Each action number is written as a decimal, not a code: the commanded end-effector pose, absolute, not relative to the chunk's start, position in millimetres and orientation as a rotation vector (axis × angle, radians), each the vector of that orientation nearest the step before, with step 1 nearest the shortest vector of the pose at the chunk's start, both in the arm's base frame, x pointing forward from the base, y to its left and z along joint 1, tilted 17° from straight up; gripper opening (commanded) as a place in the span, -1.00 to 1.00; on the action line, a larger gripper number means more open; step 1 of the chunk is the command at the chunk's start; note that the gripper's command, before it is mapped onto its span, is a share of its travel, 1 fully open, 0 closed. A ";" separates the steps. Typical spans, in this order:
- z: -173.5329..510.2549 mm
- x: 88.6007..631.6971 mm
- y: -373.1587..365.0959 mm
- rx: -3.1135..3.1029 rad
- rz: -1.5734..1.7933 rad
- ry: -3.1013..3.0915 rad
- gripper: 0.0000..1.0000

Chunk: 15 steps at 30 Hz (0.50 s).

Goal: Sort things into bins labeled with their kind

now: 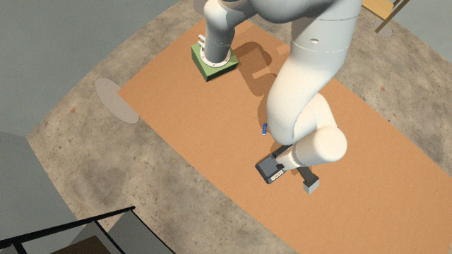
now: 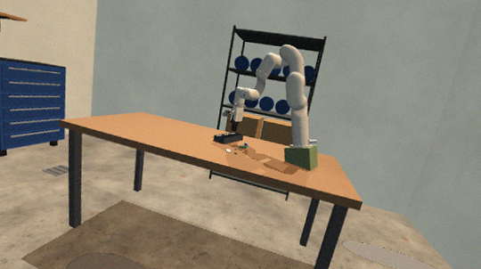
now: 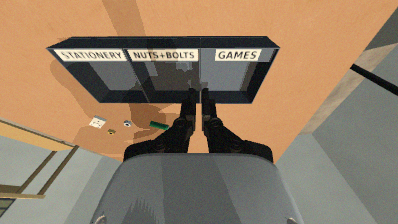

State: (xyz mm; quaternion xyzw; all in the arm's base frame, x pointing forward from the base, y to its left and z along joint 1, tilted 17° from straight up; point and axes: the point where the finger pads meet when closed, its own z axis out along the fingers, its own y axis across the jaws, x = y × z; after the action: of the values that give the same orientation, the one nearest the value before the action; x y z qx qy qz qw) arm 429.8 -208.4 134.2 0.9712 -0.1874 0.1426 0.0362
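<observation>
A dark tray (image 1: 262, 176) (image 2: 227, 139) (image 3: 165, 42) has three bins, labelled STATIONERY, NUTS+BOLTS and GAMES. My gripper (image 2: 234, 129) (image 3: 198, 97) is nearly closed with nothing visible between its tips, above the tray by the divider between NUTS+BOLTS and GAMES. In the wrist view, a green bar (image 3: 159, 125), a silvery nut-like piece (image 3: 127, 123), a small brass-coloured piece (image 3: 111, 132) and a white square piece (image 3: 97, 122) lie on the table beside the tray. A small blue cylinder (image 1: 264, 129) lies near the tray. Pale shapes inside NUTS+BOLTS are unclear.
The arm's green base block (image 1: 212, 72) (image 2: 302, 157) stands on the orange-brown table (image 1: 169, 116) (image 2: 156, 132). The arm hides part of the tray in the top view. A black shelf rack (image 2: 277, 38) stands behind the table.
</observation>
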 end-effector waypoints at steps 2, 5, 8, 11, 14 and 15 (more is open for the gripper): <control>135.5 441.4 -183.9 2.974 0.441 -0.580 -0.85; 135.2 446.7 -170.9 2.974 0.441 -0.580 -0.85; 135.2 446.8 -170.9 2.974 0.441 -0.580 -0.85; 135.2 446.8 -170.8 2.974 0.441 -0.580 -0.85; 135.2 446.8 -170.8 2.974 0.441 -0.580 -0.85; 135.2 446.8 -170.8 2.974 0.441 -0.580 -0.85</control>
State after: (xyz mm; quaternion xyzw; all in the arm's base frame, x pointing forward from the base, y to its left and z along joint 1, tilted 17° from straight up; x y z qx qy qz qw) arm 444.9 -172.0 133.5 0.9709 -0.1889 0.1421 0.0382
